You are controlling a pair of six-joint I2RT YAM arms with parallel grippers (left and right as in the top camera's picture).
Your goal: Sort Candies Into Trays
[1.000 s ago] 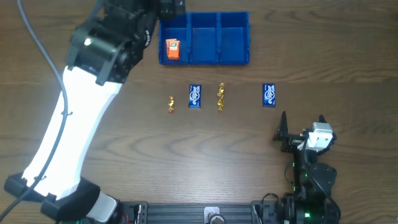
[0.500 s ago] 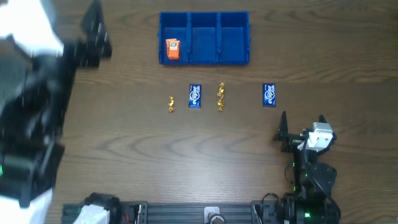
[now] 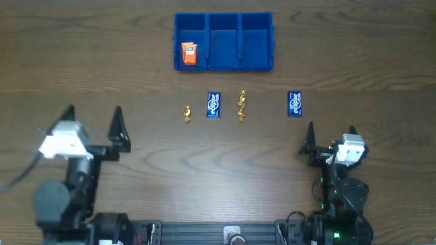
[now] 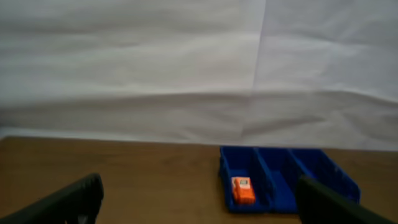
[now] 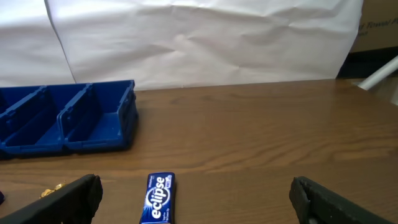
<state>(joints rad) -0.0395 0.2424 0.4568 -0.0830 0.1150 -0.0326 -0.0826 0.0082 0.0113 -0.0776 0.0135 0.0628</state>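
Right end effector (image 3: 330, 129), released, stands nearest the blue gum pack (image 3: 294, 104), which lies just ahead, apparently lengthwise toward the tray (image 3: 225, 67).

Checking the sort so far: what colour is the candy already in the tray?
The candy is orange, clearest in the top view.

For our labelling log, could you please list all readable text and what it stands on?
Right-hand blue rectangular candy pack: white brand wordmark, left unquoted.
Second blue candy pack: too small.
Orange candy pack in blue plastic tray: print too small to read.
Brown cardboard box: lettering cut off.
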